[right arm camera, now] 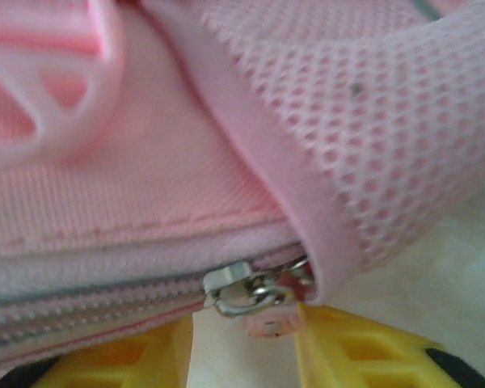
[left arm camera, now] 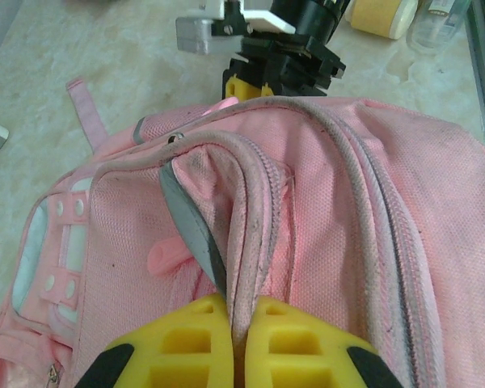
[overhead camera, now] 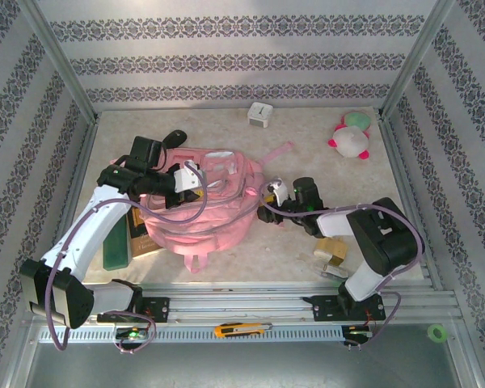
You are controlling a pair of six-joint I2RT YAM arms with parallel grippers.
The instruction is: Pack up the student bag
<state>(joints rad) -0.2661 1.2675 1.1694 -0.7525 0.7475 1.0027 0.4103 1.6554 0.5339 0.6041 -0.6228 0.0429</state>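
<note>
Bag (overhead camera: 198, 202), soft and limp, flat at left of table (overhead camera: 307, 145). Left gripper (left arm camera: 242, 314) pinches its raised zip seam (left arm camera: 241, 210); right gripper (right arm camera: 242, 343), fingers apart, apparently brackets the zip pull (right arm camera: 241, 293), the surest hold since fabric sags.

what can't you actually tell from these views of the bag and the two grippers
Top external: inside of the student bag, hidden by its own fabric and the left arm.
Right wrist: right gripper fingertips at the bag's edge; hold on the zipper pull unclear, blurred.
Top external: dark green item, mostly under the left arm.
Top external: small items beside the right arm, too small to name.
</note>
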